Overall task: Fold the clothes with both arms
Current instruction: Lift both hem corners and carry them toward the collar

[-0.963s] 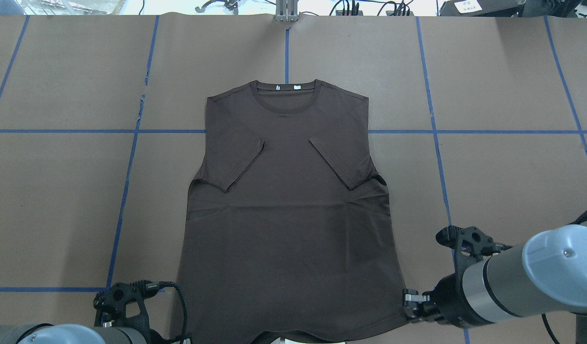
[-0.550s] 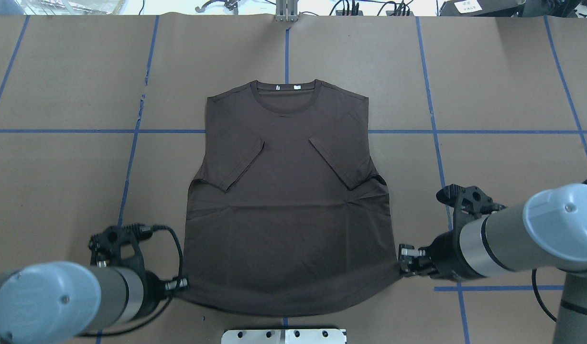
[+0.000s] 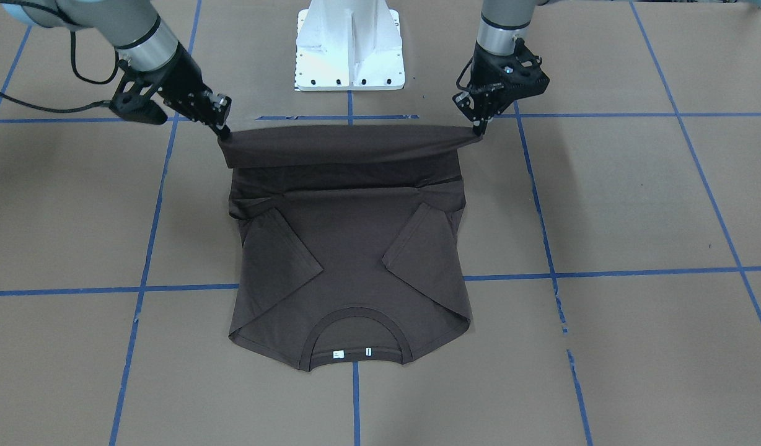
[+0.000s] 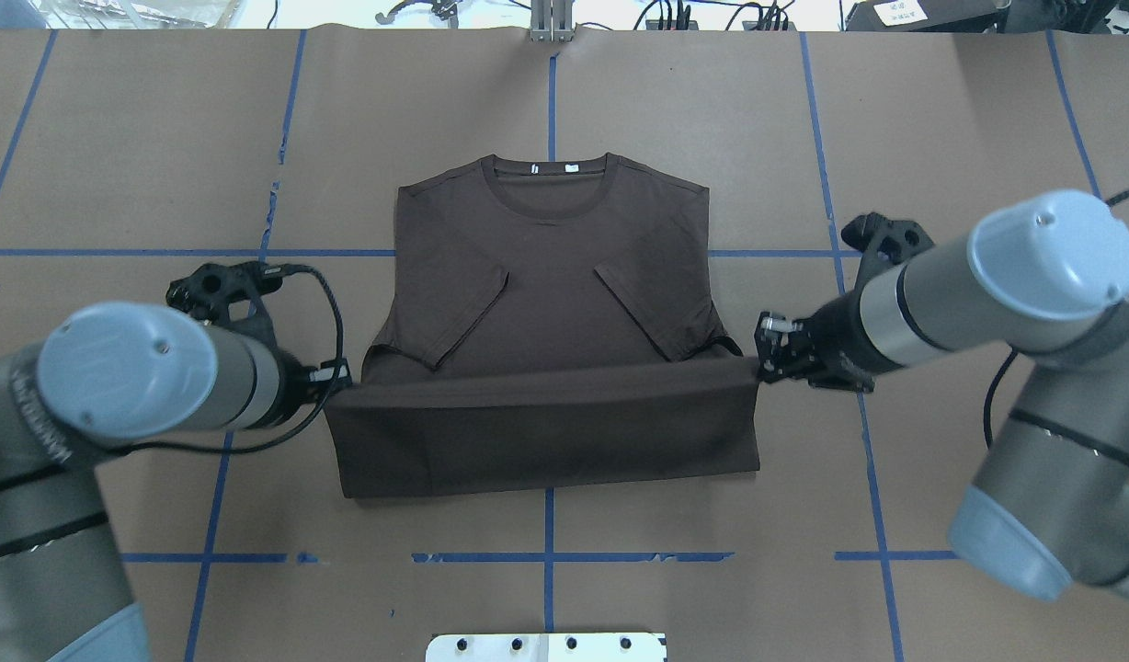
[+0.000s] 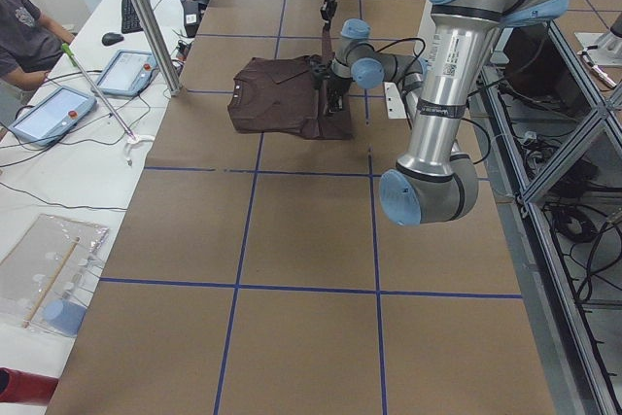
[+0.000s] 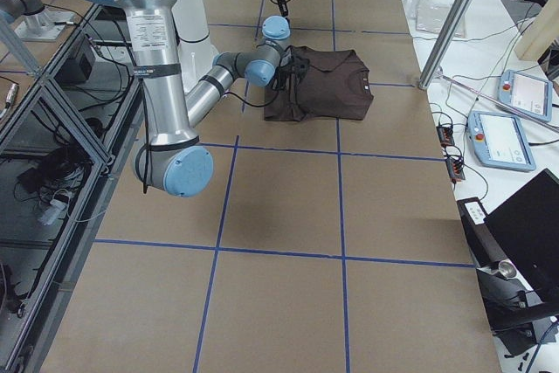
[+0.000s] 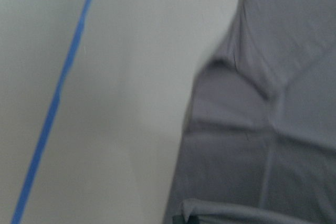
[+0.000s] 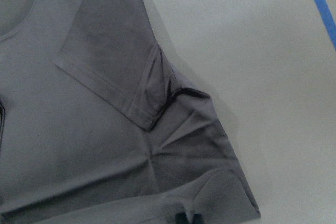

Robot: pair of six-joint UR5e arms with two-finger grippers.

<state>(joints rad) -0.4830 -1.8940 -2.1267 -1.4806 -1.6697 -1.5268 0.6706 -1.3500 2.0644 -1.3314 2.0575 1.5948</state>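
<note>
— Where does the dark brown short-sleeved T-shirt [image 4: 546,267] lie?
— In the middle of the brown paper-covered table [image 4: 114,138], with the collar at the end away from the white bolted pedestal [image 4: 546,646] and both sleeves folded inward onto the chest.
— And the hem [image 4: 541,386]?
— Held above the lower half, just short of the sleeve tips. It is stretched between the black left gripper [image 4: 342,375], pinching its left corner, and the black right gripper [image 4: 763,357], pinching its right.

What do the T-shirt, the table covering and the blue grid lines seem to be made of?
T-shirt: soft matte knit, likely cotton jersey; it drapes and creases where lifted, and the collar looks ribbed.
Table covering: probably brown paper or card; flat, dull, uniformly coloured.
Blue grid lines: seemingly adhesive tape; thin strips, ragged and broken in places.
</note>
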